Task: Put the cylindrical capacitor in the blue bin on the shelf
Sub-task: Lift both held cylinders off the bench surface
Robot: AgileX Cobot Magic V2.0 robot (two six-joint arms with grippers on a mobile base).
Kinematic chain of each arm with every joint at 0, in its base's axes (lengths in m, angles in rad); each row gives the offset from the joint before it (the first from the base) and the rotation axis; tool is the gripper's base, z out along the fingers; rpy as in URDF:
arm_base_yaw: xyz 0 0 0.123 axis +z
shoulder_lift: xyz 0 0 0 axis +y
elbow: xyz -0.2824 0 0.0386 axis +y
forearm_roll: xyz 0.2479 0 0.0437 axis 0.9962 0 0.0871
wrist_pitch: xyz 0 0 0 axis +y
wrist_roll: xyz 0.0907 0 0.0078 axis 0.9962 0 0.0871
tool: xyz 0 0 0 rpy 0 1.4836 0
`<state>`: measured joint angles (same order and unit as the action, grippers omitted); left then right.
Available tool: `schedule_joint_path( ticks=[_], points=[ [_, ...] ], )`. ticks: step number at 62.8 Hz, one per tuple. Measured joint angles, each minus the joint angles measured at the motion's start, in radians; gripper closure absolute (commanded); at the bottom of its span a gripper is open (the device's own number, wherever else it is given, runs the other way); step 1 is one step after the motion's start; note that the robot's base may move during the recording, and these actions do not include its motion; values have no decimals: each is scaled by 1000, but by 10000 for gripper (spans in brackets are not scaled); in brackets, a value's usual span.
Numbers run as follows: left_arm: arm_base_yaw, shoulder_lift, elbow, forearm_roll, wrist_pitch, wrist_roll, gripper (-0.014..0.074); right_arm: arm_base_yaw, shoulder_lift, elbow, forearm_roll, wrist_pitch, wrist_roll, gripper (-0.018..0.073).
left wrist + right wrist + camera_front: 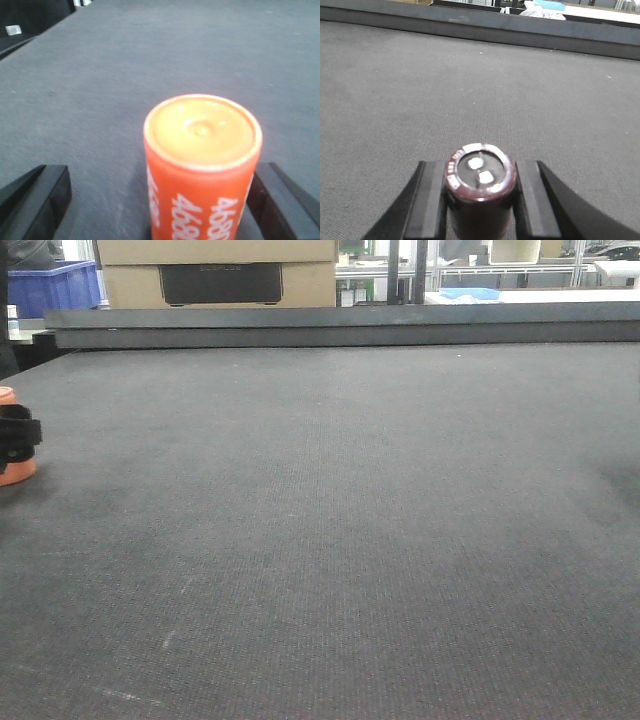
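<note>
Orange cylindrical capacitor point(200, 170) standing between the fingers of my left gripper point(160, 182), not yet clamped.

The capacitor stands upright on the dark woven surface point(350, 540), so my left gripper brackets it from the sides. One finger point(280, 205) looks to touch the capacitor and the other finger point(37, 200) stands well apart from it, so this gripper is released; I judge it is set for a side grasp. White digits "4680" run along the capacitor's side, printed more than once. My right gripper point(479, 197) is clenched on a dark red cylinder point(479, 172), pads pressed to both flanks, likely to keep it steady and upright. The pale marks on its rim are too blurred to read. Far behind the capacitor a blue bin point(55, 285) sits past the surface's back edge; whether it rests on the shelf I cannot tell.
</note>
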<state>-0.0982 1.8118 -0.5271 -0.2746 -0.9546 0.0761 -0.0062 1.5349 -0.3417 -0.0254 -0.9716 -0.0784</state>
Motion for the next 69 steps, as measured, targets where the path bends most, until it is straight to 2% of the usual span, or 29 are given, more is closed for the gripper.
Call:
schedule_joint_path(
  ticks=[8, 13, 19, 26, 29, 41, 51, 56, 62, 63, 69],
  points=[
    [4, 2, -21, 10, 8, 0, 14, 0, 0, 0, -2, 0, 0, 720],
    [4, 2, -31, 34, 33, 0, 93, 0, 0, 0, -2, 0, 0, 720],
    [4, 2, -39, 46, 70, 0, 290, 0, 0, 0, -2, 2, 0, 720],
    [4, 2, -41, 50, 82, 2, 601, 0, 0, 0, -2, 8, 0, 720],
    [4, 2, -41, 50, 82, 2, 699, 0, 0, 0, -2, 8, 0, 720],
    [4, -34, -41, 50, 124, 2, 707, 0, -2, 0, -2, 8, 0, 720],
    [4, -201, -41, 55, 240, 2, 707, 0, -71, -4, -2, 76, 0, 720],
    [4, -329, -55, 64, 349, 2, 707, 0, -157, -38, -2, 226, 0, 720],
    [4, -460, -105, 66, 518, 2, 707, 0, -266, -116, -2, 496, 0, 720],
    [4, -485, -120, 69, 578, 4, 707, 0, -280, -137, -2, 535, 0, 720],
    [4, -572, -208, 76, 774, 16, 707, 0, -361, -248, -2, 798, 0, 720]
  ],
)
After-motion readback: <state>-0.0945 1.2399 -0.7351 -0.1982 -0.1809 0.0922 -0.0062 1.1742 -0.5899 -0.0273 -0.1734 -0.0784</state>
